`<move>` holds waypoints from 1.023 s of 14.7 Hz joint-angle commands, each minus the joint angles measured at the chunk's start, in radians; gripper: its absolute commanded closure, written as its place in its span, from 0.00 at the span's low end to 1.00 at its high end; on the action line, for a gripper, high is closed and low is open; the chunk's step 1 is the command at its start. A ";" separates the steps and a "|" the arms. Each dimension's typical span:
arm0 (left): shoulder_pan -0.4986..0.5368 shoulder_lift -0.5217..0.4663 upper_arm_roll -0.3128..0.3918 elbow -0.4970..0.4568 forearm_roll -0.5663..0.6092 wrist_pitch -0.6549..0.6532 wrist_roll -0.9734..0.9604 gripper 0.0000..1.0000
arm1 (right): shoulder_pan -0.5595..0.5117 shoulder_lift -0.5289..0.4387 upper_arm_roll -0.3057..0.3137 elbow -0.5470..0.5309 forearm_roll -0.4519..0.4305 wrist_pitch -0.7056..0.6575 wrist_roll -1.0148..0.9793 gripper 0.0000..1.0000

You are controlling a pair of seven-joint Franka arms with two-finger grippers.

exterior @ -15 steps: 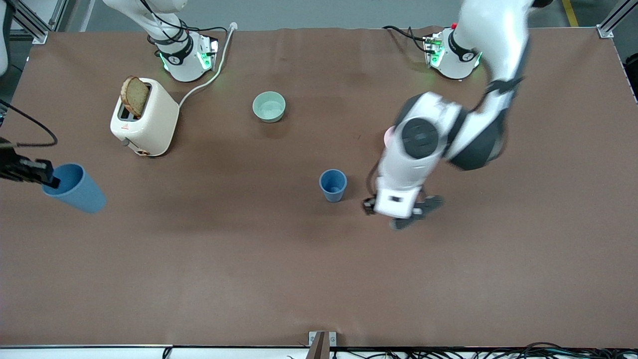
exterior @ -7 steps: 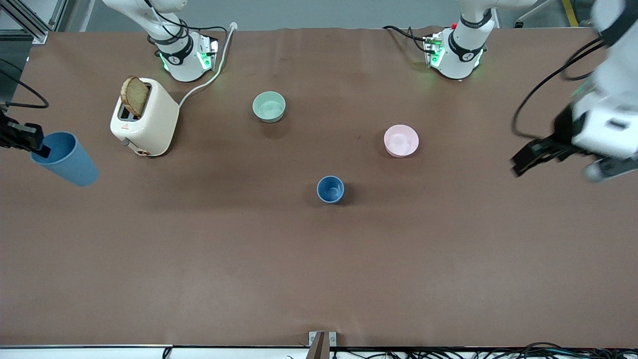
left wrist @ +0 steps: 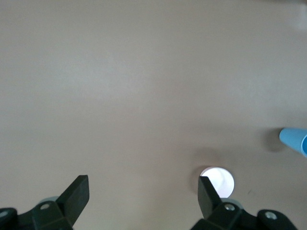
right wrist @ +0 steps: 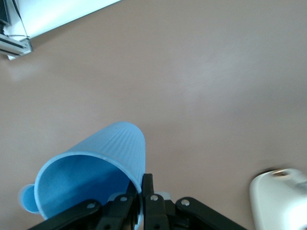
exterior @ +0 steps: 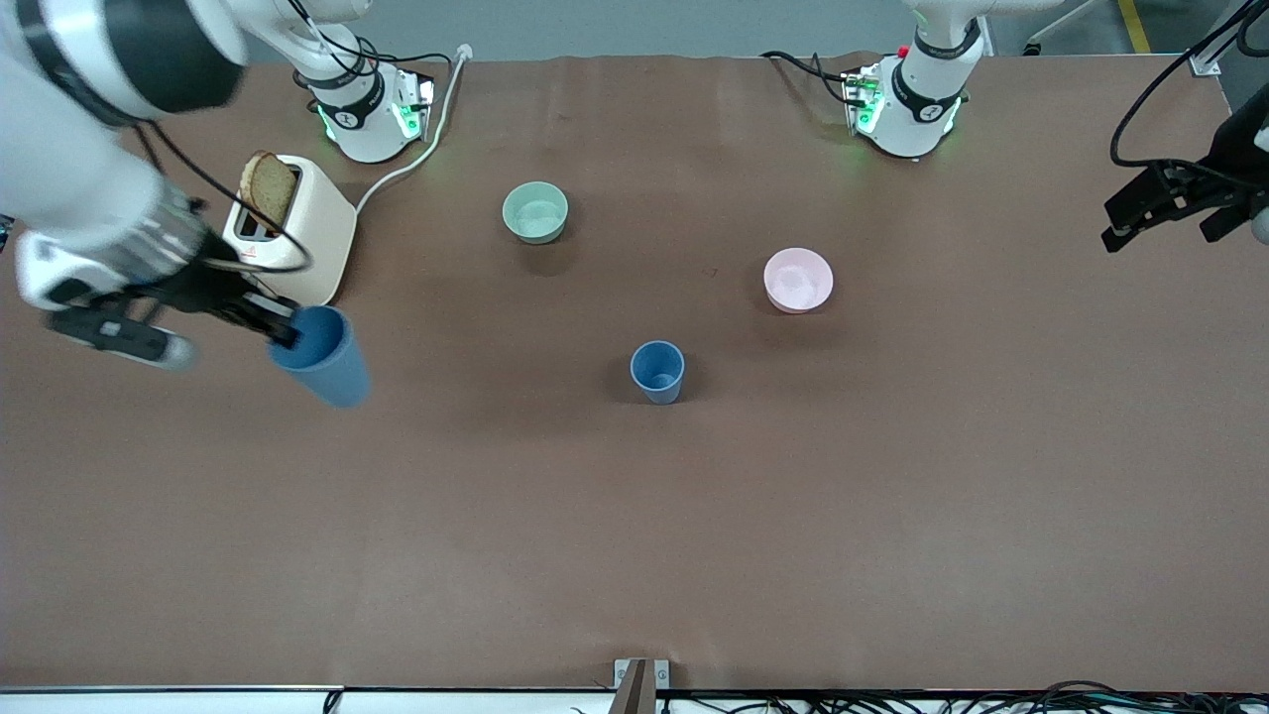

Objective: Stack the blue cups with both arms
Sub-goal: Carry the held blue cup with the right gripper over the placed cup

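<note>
One blue cup (exterior: 657, 371) stands upright near the middle of the table. My right gripper (exterior: 285, 334) is shut on the rim of the second blue cup (exterior: 322, 365) and holds it tilted in the air, over the table beside the toaster. In the right wrist view the gripper (right wrist: 142, 192) pinches the cup's wall (right wrist: 96, 163), with one finger inside the cup and one outside. My left gripper (exterior: 1115, 226) is open and empty, up in the air over the left arm's end of the table. Its view shows the gripper (left wrist: 143, 194) spread wide, with a blue cup (left wrist: 294, 140) at the frame's edge.
A cream toaster (exterior: 297, 238) with a slice of bread stands near the right arm's base. A pale green bowl (exterior: 535, 211) and a pink bowl (exterior: 798, 280) sit farther from the front camera than the standing cup. The pink bowl (left wrist: 221, 178) also shows in the left wrist view.
My right arm has swung in from the table's end, carrying the cup toward the middle. My left arm has pulled away from the standing cup to its own end, uncovering the pink bowl.
</note>
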 commanded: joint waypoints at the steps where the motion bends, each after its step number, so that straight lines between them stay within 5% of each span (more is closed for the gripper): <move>1: 0.017 -0.055 -0.008 -0.044 -0.016 -0.021 0.028 0.00 | 0.079 0.088 0.026 0.007 -0.002 0.075 0.178 0.99; 6: 0.014 -0.052 -0.012 -0.027 -0.036 -0.021 0.048 0.00 | 0.133 0.259 0.181 0.027 -0.008 0.226 0.568 0.99; 15: 0.006 -0.052 -0.019 -0.035 -0.030 -0.075 0.063 0.00 | 0.267 0.411 0.253 0.032 -0.002 0.404 0.870 1.00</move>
